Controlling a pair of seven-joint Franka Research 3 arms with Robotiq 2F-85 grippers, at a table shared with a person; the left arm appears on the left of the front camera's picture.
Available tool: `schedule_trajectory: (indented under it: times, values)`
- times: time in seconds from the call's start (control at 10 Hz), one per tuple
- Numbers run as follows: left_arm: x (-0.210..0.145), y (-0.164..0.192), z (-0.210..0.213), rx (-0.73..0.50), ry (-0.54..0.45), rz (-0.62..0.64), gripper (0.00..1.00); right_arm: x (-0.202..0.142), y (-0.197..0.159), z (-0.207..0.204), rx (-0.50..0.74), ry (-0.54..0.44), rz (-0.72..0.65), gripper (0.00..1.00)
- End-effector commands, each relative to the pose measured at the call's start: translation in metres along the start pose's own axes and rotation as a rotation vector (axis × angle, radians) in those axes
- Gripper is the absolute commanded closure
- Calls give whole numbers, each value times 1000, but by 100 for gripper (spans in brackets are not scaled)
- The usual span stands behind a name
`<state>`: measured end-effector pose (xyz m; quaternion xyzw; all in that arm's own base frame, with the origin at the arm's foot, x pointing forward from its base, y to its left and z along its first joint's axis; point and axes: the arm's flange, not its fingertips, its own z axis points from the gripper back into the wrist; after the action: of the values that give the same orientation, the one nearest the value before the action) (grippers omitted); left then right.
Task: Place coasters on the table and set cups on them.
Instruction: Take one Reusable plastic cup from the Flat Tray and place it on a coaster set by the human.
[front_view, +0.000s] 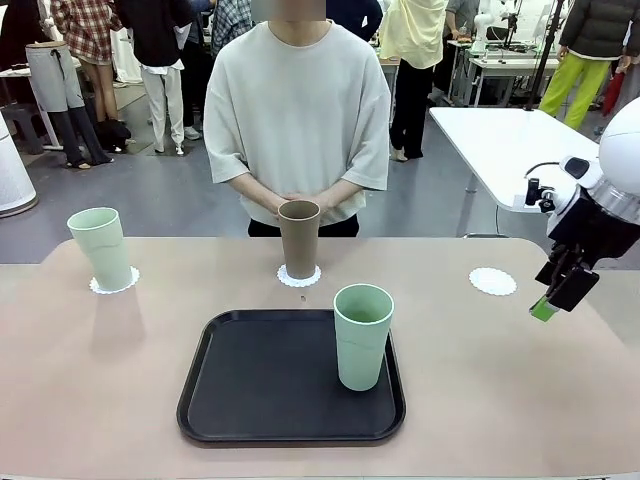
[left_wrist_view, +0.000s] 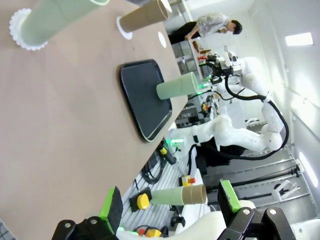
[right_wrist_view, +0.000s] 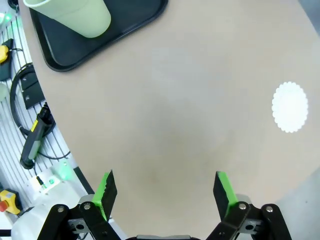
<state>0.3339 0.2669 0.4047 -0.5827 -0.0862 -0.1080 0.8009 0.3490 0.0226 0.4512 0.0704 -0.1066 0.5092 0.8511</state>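
As left cup (front_view: 100, 245) and brown cup (front_view: 298, 238) sit on coasters (front_view: 286, 276), third cup (front_view: 362, 337) waits on tray (front_view: 240, 400); right gripper (right_wrist_view: 164, 175) spread, empty. Next: grasp it, centre on bare coaster (front_view: 493, 281).

A smooth grey floor (front_view: 150, 195) stretches across the far side of the workroom, where a white rectangular table with rounded corners (front_view: 500, 140) stands at far right. A white cylindrical floor unit (front_view: 12, 170) sits at far left. Overhead, a bright rectangular light panel (left_wrist_view: 299, 39) glows in the white ceiling (left_wrist_view: 305, 75).
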Motion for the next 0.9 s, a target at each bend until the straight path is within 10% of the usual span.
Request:
schedule_trajectory:
  times: [0.0, 0.5, 0.8]
  values:
    - [1, -2, 2, 0, 0, 0, 0, 17, 10, -8, -37, 48, 93, 0]
    - [1, -2, 2, 0, 0, 0, 0, 67, 29, -27, 14, 130, 340, 0]
    - [1, -2, 2, 0, 0, 0, 0, 59, 32, -35, 125, -202, 399, 0]
